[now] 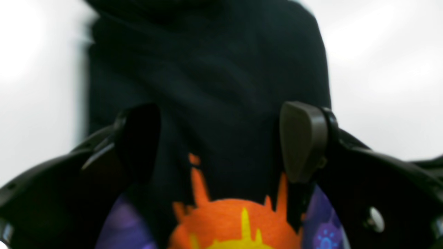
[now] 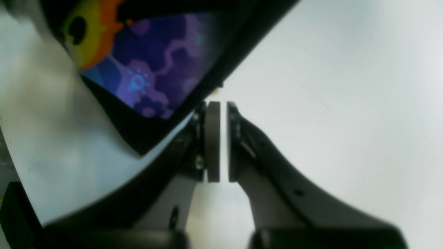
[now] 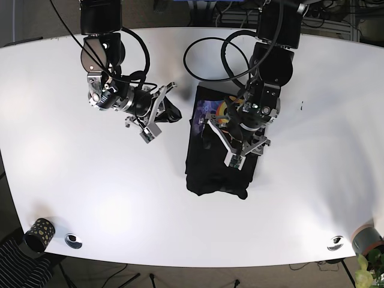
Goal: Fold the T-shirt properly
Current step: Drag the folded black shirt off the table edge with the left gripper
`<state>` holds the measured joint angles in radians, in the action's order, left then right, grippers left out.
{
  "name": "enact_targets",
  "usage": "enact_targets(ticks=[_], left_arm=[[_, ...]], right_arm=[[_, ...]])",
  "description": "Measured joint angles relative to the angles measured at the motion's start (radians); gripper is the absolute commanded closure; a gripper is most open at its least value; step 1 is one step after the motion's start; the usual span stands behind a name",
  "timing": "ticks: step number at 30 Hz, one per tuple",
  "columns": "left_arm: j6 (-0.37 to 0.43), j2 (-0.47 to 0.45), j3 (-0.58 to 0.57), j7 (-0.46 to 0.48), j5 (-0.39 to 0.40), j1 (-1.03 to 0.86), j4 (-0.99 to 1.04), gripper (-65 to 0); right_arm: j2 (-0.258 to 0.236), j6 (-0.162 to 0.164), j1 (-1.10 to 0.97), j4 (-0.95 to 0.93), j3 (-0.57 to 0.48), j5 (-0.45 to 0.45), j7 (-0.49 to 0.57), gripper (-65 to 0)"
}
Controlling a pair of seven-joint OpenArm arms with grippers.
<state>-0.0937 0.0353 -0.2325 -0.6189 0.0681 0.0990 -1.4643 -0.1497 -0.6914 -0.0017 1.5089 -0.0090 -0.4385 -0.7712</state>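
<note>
We see the black T-shirt lying on the white worktop a little toward three o'clock from its centre, folded into a tall narrow shape with the colourful print showing only at its twelve o'clock end. The left gripper hangs directly over the shirt and covers much of the print; in the left wrist view its fingers are spread wide with dark cloth and the orange-and-yellow part of the print between them, but blur keeps us from telling whether the tips touch the fabric. The finger at nine o'clock in that view is almost lost against the black cloth.

The right gripper sits at nine o'clock from the shirt, over bare worktop. In the right wrist view its fingers stand nearly pressed together, a thin slit of light between them and nothing pinched. A corner of the shirt with purple print fills the eleven o'clock part of that view, cut off by the frame.

A dark patterned cup stands near the worktop's seven o'clock corner.
</note>
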Motion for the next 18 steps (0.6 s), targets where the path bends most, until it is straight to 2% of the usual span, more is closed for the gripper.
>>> enact_targets(ticks=[4, 5, 11, 16, 18], left_arm=[[0.0, -0.005, -0.01, 0.045, 0.004, -0.005, 0.084, -50.6], [-0.003, -0.011, -0.009, 0.08, 0.008, -0.006, 0.108, -50.6], [-0.053, -0.106, -0.01, 0.194, 0.07, 0.009, 0.203, -50.6], [-0.116, -0.217, 0.133, 0.196, 0.106, 0.013, 0.251, -50.6], [-0.189, -0.278, 0.22, 0.177, 0.117, 0.016, 0.287, -50.6]], right_arm=[[-0.003, 0.001, 0.0, 0.0, 0.002, -0.001, 0.002, -2.9], [-0.005, 0.003, 0.0, 0.0, 0.002, -0.002, 0.0, -2.9], [-0.005, 0.003, 0.0, 0.013, 0.002, -0.003, 0.002, -2.9], [-0.008, 0.002, 0.003, 0.016, 0.003, -0.002, 0.0, -2.9], [-0.008, 0.002, 0.006, 0.016, 0.003, -0.002, 0.0, -2.9]])
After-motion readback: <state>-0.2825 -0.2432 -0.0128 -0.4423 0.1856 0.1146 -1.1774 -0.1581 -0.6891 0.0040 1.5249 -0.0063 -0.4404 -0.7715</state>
